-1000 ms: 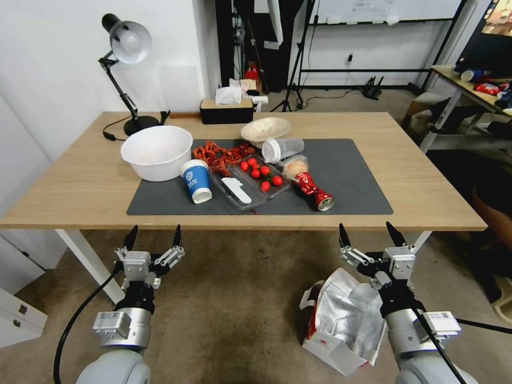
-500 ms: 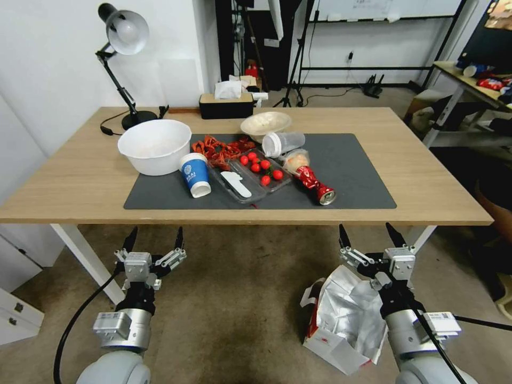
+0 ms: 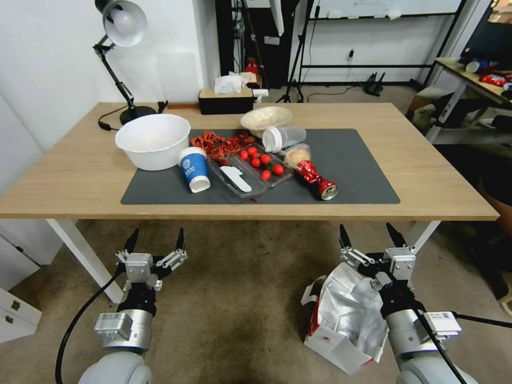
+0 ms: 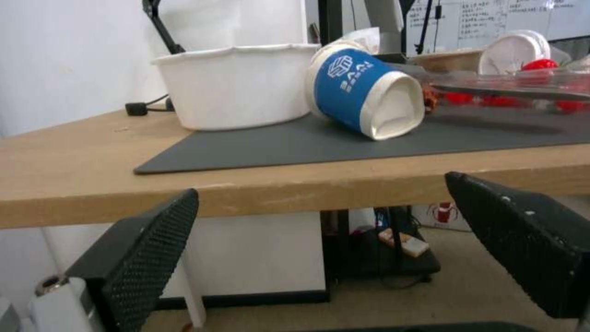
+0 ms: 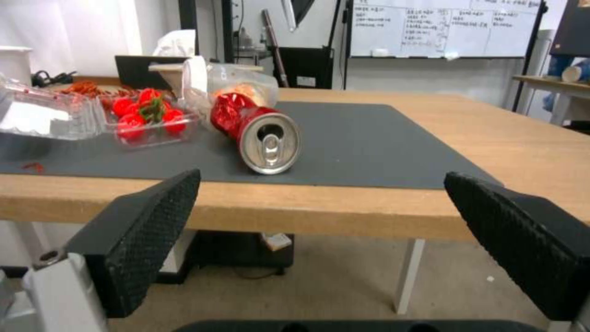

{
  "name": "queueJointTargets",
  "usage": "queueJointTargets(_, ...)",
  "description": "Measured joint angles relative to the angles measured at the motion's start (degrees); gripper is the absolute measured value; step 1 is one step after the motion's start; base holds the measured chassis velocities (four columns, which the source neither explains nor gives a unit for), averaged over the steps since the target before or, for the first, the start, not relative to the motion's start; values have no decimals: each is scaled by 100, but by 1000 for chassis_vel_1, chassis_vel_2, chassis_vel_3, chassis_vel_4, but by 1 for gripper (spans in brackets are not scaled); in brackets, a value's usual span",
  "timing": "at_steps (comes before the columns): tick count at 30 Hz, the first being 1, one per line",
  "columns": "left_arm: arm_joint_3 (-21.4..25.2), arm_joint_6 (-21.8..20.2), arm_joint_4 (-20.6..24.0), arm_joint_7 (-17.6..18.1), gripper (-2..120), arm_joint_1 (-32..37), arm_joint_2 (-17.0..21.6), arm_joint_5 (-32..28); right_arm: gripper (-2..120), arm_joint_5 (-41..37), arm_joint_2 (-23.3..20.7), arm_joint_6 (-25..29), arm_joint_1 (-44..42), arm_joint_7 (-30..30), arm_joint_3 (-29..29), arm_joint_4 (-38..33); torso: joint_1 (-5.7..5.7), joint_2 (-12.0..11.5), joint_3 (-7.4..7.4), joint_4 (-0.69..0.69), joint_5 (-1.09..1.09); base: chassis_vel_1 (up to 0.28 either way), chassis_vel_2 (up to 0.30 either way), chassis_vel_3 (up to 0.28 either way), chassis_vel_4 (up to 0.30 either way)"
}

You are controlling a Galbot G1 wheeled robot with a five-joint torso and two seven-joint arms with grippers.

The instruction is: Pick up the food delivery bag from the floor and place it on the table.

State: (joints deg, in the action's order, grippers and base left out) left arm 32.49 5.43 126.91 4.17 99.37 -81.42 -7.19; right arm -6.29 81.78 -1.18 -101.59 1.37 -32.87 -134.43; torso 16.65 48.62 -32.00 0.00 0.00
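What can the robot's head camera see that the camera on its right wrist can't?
Head view alone: the white paper food delivery bag with red sides and foil lining on the beige carpet floor.
Both: the whiteboard, the light-wood table, the crushed red can lying there, and the open right tool.

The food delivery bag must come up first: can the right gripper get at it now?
Probably yes: the right gripper is open above the food delivery bag on the floor, nothing between them.
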Motion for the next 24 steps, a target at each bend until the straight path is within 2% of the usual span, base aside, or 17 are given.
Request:
queueJointTargets(5, 4, 0, 0, 0, 100, 2, 4, 0, 100, 0, 3, 0, -4, 0, 0, -4, -23, -55, 33, 0, 0, 0, 0, 0, 0)
queueJointTargets(10, 8, 15, 0, -5, 100, 15, 1, 3, 100, 2, 22, 0, -15, 0, 1, -16, -79, -190, 112, 0, 0, 0, 0, 0, 0)
queueJointTargets(11, 2, 22, 0, -13, 100, 32, -15, 10, 100, 6, 35, 0, -21, 0, 7, -16, -118, -278, 164, 0, 0, 0, 0, 0, 0)
queueJointTargets(19, 1, 26, 2, -25, 100, 44, -23, 20, 100, -4, 29, 1, -14, -1, 4, -25, -180, -431, 252, 0, 0, 0, 0, 0, 0)
queueJointTargets(24, -16, 29, 2, -32, 100, 50, -44, 36, 100, -18, 20, 4, -14, 0, 1, -27, -257, -611, 354, 0, 0, 0, 0, 0, 0)
